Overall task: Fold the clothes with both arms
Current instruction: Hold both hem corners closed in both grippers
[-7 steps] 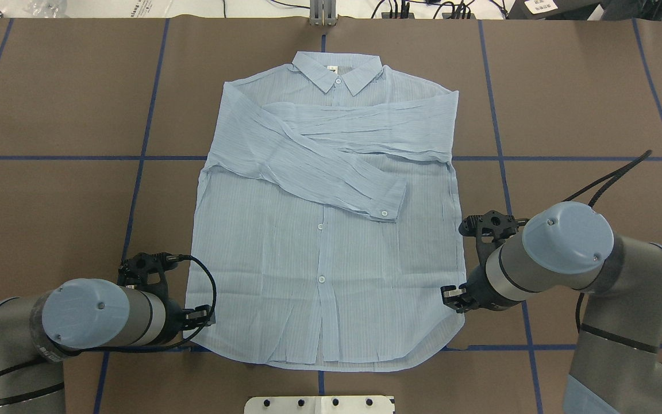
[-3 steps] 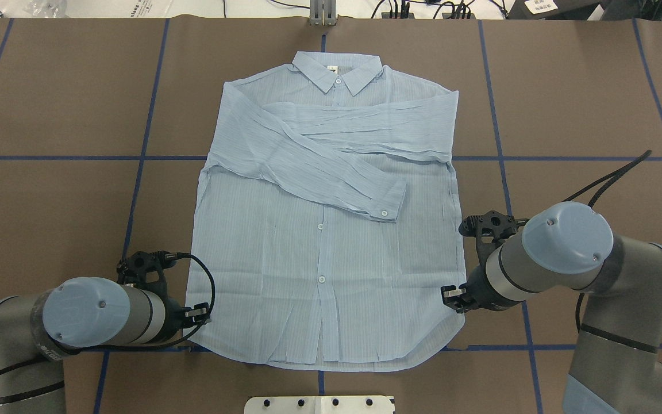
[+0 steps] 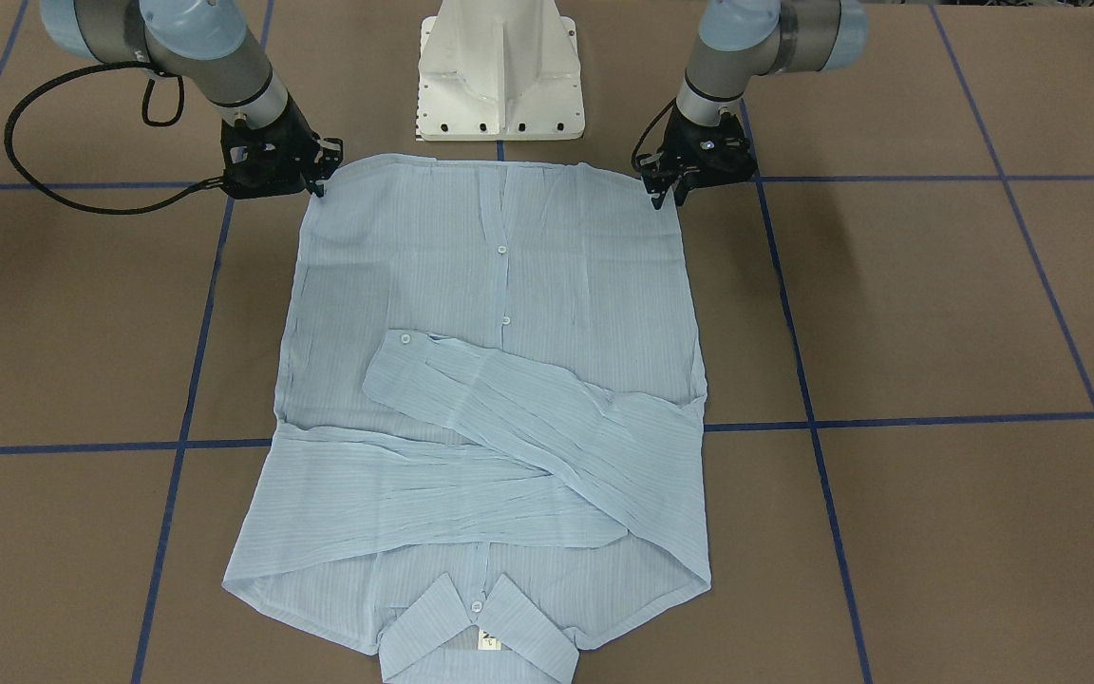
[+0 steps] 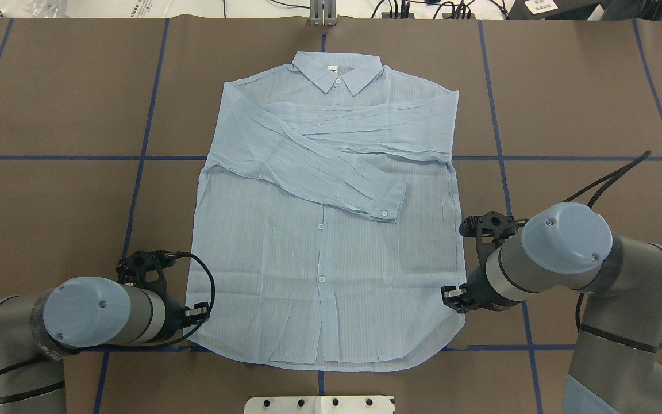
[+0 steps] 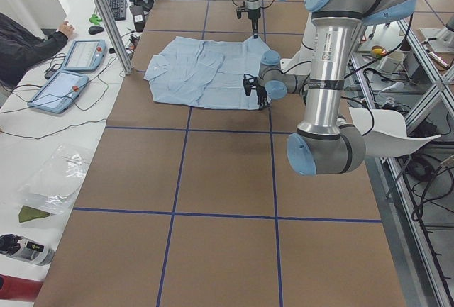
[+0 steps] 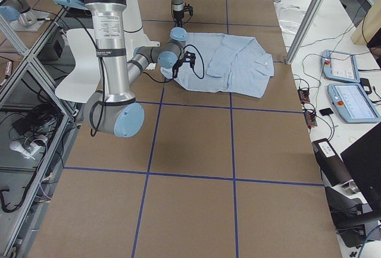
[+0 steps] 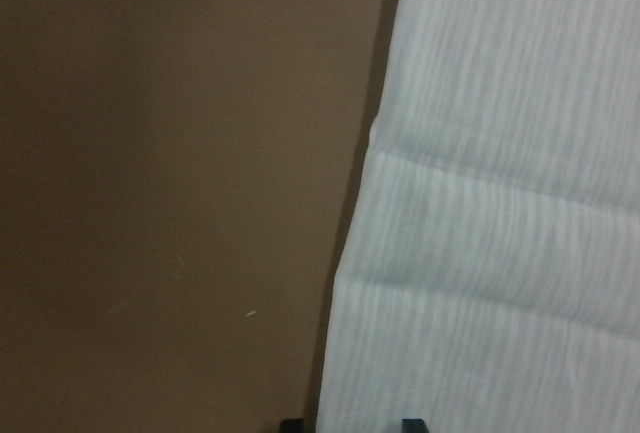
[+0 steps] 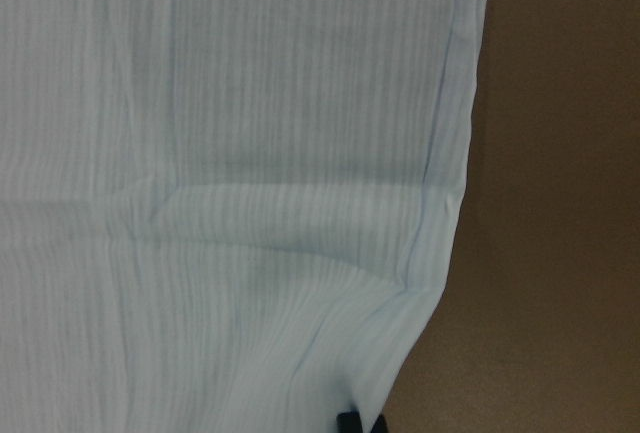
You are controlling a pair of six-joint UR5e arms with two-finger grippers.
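Note:
The pale blue striped shirt (image 4: pixel 319 270) lies flat, front up, collar (image 4: pixel 337 72) at the far side and both sleeves crossed over the chest. My left gripper (image 4: pixel 200 313) sits low at the hem's left corner. In the left wrist view its two fingertips (image 7: pixel 290 423) stand apart with the shirt's edge (image 7: pixel 345 283) between them, so it is open. At the hem's right corner my right gripper (image 4: pixel 450 298) pinches the cloth; its dark tips (image 8: pixel 360 423) show close together on the shirt's edge (image 8: pixel 440 203). In the front-facing view the left gripper (image 3: pixel 666 195) and right gripper (image 3: pixel 322 185) flank the hem.
The brown table (image 4: pixel 49 218) carries blue tape lines. The white pedestal base (image 3: pixel 499 85) stands just behind the hem. A black cable (image 3: pixel 34 142) loops beside the right arm. Tablets (image 5: pixel 67 84) and a person's sleeve (image 5: pixel 21 45) lie past the table's far side.
The left gripper has partly closed at the hem's corner. The right arm and the shirt have not visibly moved.

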